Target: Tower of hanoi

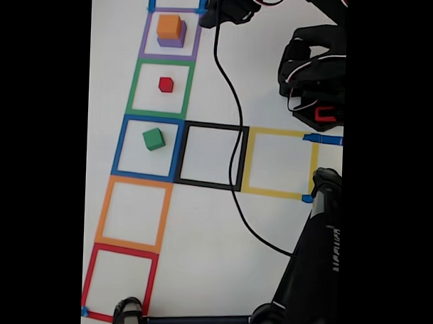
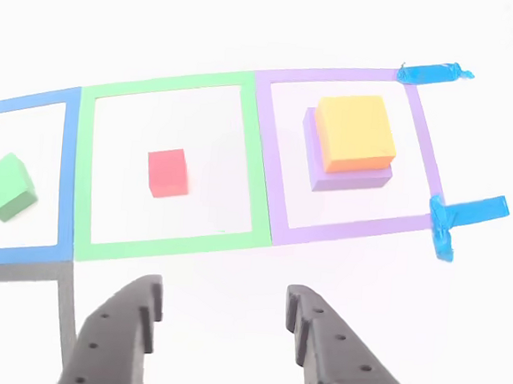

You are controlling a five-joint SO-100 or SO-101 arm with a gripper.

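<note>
The tower of hanoi is spread over three tape squares. An orange cube (image 1: pixel 169 25) (image 2: pixel 355 129) sits on a larger purple cube (image 1: pixel 171 41) (image 2: pixel 351 180) inside the purple square. The small red cube (image 1: pixel 166 84) (image 2: pixel 166 172) lies alone in the green square. A green cube (image 1: pixel 153 138) (image 2: pixel 8 186) rests, slightly turned, in the blue square. My gripper (image 2: pixel 224 289) (image 1: pixel 209 18) is open and holds nothing. In the other view it is short of the line between the green and purple squares. In the fixed view it is just right of the purple square.
Bare tape squares: black (image 1: pixel 212 125), yellow (image 1: pixel 278 132), orange (image 1: pixel 134 179) and red (image 1: pixel 124 250). A black cable (image 1: pixel 236 113) runs down across the black square. The arm base (image 1: pixel 315 73) stands at the upper right, and a dark stand (image 1: pixel 312 265) at the lower right.
</note>
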